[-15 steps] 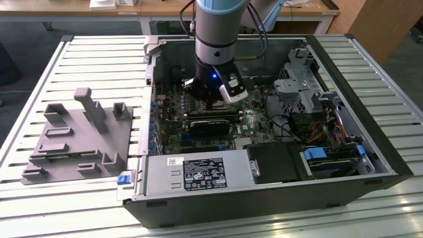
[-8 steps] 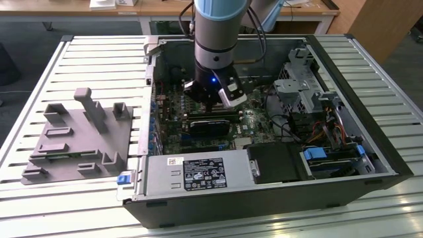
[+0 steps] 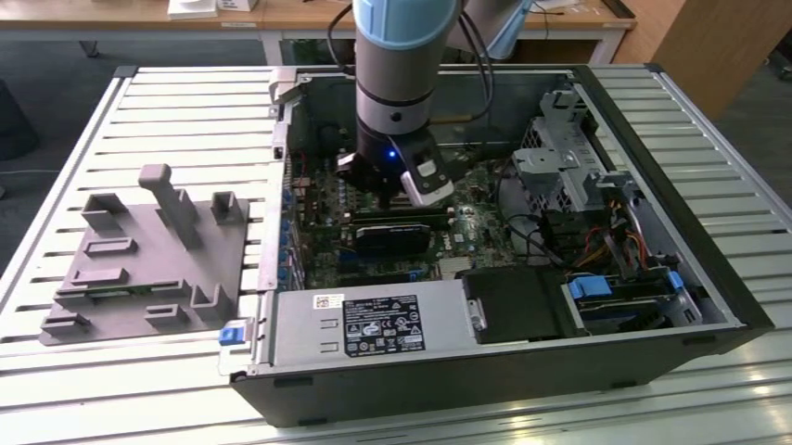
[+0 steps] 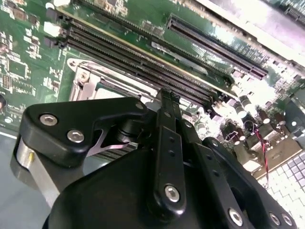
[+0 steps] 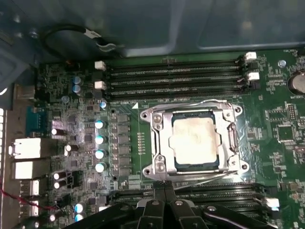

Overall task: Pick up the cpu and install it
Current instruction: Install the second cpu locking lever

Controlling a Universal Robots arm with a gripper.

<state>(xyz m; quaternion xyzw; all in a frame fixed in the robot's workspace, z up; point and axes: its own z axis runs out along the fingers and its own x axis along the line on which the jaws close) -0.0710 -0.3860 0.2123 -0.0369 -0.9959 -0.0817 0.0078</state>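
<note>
Inside the silver metal socket frame [image 5: 196, 140] lies one square silver-grey cpu [image 5: 195, 140]; four black memory slots [image 5: 176, 75] run beside it; the black gripper [image 5: 164, 188] hovers, fingers together, empty.

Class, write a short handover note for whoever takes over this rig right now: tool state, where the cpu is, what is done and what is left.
Tool: fingers together, holding nothing, low inside the open black computer case, just above the green motherboard.
The cpu, a small square silver-grey chip, lies flat inside the metal-framed socket, beside the black memory slots.
Done: the cpu is placed in the socket.
Left: whether the socket frame is latched cannot be told.
</note>
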